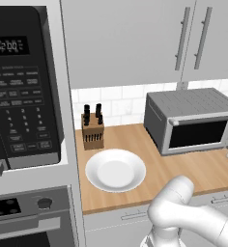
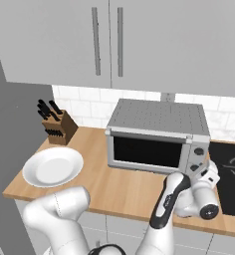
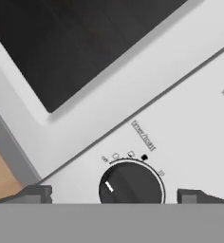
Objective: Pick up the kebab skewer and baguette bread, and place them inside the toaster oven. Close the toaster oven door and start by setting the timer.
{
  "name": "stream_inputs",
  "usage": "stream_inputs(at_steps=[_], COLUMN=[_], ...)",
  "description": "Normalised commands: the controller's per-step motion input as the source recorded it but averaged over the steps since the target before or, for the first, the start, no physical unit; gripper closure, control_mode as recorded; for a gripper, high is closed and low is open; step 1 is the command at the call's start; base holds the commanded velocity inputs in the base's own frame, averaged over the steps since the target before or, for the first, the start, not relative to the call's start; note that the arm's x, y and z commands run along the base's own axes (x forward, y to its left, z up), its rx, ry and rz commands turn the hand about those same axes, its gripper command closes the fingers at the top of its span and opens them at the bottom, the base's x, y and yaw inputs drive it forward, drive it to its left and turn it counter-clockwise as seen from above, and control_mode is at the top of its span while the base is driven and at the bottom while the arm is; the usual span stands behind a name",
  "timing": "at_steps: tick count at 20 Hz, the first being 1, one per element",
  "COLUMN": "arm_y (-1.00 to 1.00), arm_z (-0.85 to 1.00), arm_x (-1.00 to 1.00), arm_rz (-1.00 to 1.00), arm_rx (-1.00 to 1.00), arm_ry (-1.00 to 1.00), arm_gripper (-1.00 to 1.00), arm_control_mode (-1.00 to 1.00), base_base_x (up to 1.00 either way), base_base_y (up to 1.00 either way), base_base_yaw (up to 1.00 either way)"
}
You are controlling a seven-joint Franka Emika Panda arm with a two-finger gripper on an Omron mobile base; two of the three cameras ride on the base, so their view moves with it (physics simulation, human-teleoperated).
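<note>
Left base view: oven (image 1: 193, 120) sits on the counter (image 1: 183, 169) at the back right, door (image 1: 199, 134) shut, so loading looks done and the timer is what's left. Skewer and bread are probably inside, but the glass is too dark to tell. Plate (image 1: 115, 170) and knife block (image 1: 92, 130) are well apart to the left, no obstruction. Microwave (image 1: 24, 87) is far left.

Right base view: arm is bent round to the oven's right front corner, wrist near the knobs (image 2: 199, 151), i.e. lined up on the controls. Cooktop (image 2: 231, 177) is just beside it.

Hand view: gripper (image 3: 116, 195) is wide open and holds nothing, its tips either side of the timer dial (image 3: 130, 182), set to pinch and turn it. Dial face is partly hidden by the gripper.
</note>
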Motion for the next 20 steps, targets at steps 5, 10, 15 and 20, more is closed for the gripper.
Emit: stream_inputs(at_steps=[5, 10, 15, 20], arm_y=[0.00, 0.00, 0.00, -0.01], arm_z=[-0.01, 0.00, 0.00, 0.00], arm_x=[0.01, 0.00, 0.00, 0.00], arm_rz=[0.00, 0.00, 0.00, 0.00], arm_rx=[-0.09, -0.09, -0.08, -0.08], arm_ry=[-0.11, -0.14, -0.09, -0.01], arm_gripper=[-1.00, -1.00, -1.00, -1.00], arm_control_mode=[-1.00, -1.00, -1.00, -1.00], base_base_x=[0.00, 0.00, 0.00, 0.00], base_base_y=[0.00, 0.00, 0.00, 0.00], base_base_yaw=[0.00, 0.00, 0.00, 0.00])
